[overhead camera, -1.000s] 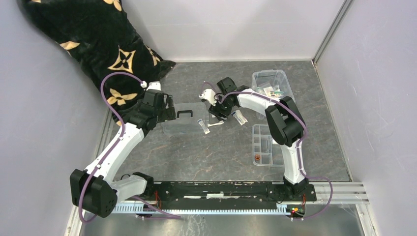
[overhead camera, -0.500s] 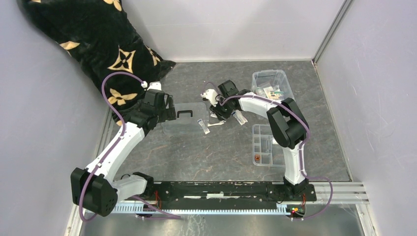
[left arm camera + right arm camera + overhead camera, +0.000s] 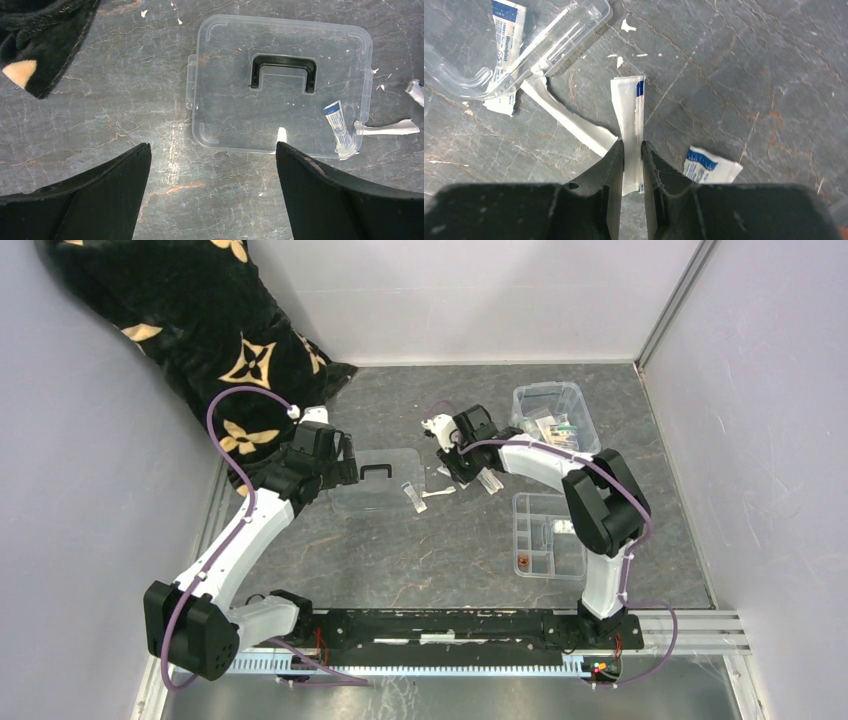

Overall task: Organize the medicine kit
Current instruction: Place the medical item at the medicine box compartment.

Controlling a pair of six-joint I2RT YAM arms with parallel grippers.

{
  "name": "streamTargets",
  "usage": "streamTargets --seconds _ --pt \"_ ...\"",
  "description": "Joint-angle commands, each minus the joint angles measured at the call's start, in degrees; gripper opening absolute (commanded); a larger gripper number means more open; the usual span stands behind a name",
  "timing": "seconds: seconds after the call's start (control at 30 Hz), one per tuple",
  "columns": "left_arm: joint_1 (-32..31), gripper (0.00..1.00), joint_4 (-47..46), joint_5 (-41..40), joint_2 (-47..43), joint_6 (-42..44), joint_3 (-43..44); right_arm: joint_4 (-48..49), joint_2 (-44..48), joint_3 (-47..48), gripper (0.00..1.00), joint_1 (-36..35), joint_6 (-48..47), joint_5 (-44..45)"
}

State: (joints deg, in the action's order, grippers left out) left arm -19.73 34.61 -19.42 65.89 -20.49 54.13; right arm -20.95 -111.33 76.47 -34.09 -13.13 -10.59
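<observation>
The medicine kit's clear box (image 3: 548, 405) stands at the back right with small items inside. Its flat clear lid (image 3: 280, 85) with the black handle (image 3: 283, 72) lies apart on the table, left of centre. A blue-printed packet (image 3: 340, 125) rests under the lid's corner. My left gripper (image 3: 212, 147) hangs open above the table just short of the lid's near edge, holding nothing. My right gripper (image 3: 633, 145) is shut on a folded white packet with a blue edge (image 3: 630, 105), just right of the lid (image 3: 385, 480).
A shallow clear divided tray (image 3: 545, 535) lies at the right. Loose on the table are a white strip (image 3: 569, 117), a blue-topped packet (image 3: 711, 167) and one more packet (image 3: 506, 30) under the lid corner. A black patterned cloth (image 3: 190, 330) covers the back left.
The right gripper's jaws have closed onto the white packet, and the right arm has shifted a little to the right. The left arm has not moved.
</observation>
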Motion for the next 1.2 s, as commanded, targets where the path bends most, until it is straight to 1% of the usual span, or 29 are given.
streamTargets --seconds 0.0,0.17,0.43,0.57,0.7,0.9,1.03,1.17 --pt "0.0 1.00 -1.3 -0.1 0.0 1.8 0.5 1.9 6.6 -3.6 0.24 0.0 5.2 4.0" --pt "0.1 1.00 -1.3 0.2 -0.2 1.9 0.5 3.0 14.5 -12.4 0.25 0.0 8.8 3.7" --pt "0.1 1.00 -1.4 1.0 -0.7 1.9 0.5 8.0 32.7 -32.9 0.25 1.2 19.0 6.0" --pt "0.1 1.00 -1.5 1.5 -0.8 1.9 0.5 9.0 42.4 -40.0 0.24 2.4 24.0 7.6" --pt "0.1 1.00 -1.6 1.8 -0.7 2.0 0.5 7.5 49.2 -43.6 0.25 4.8 26.1 11.2" --pt "0.0 1.00 -1.6 1.8 -0.8 2.0 0.5 3.6 55.3 -46.5 0.24 8.7 26.4 13.2" --pt "0.1 1.00 -1.6 2.0 -0.7 2.1 0.6 3.1 57.9 -47.6 0.24 11.6 27.1 14.8" --pt "0.1 1.00 -1.6 2.4 -0.5 2.2 0.6 3.7 57.6 -46.4 0.24 13.9 26.3 14.2"
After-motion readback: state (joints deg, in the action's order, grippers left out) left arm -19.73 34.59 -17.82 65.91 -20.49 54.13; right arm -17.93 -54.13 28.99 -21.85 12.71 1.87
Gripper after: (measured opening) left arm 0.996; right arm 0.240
